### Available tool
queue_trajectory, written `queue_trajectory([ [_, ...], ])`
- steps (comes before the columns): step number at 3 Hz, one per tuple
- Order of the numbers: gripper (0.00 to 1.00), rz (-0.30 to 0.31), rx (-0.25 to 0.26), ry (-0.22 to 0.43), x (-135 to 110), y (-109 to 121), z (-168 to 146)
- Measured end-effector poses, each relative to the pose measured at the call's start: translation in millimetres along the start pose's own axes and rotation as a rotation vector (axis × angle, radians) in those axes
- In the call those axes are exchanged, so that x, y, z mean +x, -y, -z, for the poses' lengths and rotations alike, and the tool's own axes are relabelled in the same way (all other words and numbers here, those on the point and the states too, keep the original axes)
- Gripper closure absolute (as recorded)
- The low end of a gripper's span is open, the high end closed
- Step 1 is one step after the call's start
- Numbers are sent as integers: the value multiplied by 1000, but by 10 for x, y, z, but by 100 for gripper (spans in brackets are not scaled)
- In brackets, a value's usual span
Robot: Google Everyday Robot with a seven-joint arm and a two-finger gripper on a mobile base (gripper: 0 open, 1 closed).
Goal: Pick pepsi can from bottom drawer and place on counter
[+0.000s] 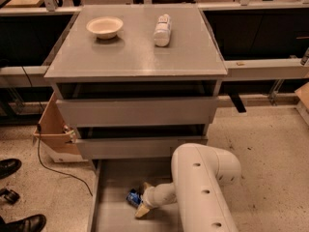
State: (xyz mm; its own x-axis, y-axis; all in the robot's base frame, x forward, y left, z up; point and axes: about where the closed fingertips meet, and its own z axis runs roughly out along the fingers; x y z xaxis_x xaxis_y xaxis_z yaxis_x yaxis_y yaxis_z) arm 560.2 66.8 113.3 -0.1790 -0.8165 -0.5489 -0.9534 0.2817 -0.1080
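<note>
Grasp stage of the pick. You have the gripper (140, 200) low inside the bottom drawer (113, 219), at the end of the white arm (205, 187) that reaches in from the near right. Its two tan fingers (141, 210) stand spread, one on the far side and one on the near side of the pepsi can (133, 197), which rests on the drawer floor just left of the wrist. Whether either pad touches the can is not clear in this dim corner.

Your next move calls for closing squarely on the can, then lifting it clear of the low drawer wall and the two upper drawer fronts (137, 111). The can is a small blue cylinder of smooth metal, likely slippery and easily dented. The counter (135, 57) is flat, matte and grey. It carries a pale bowl (105, 26) and a white bottle (162, 30) lying on its side, both toward the far edge.
</note>
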Motion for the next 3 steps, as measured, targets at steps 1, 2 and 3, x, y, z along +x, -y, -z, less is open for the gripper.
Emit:
queue_trajectory([
  [1, 38, -9, 11, 2, 54, -18, 23],
  [2, 69, -16, 19, 6, 52, -14, 65],
  [3, 93, -27, 30, 14, 8, -13, 175],
])
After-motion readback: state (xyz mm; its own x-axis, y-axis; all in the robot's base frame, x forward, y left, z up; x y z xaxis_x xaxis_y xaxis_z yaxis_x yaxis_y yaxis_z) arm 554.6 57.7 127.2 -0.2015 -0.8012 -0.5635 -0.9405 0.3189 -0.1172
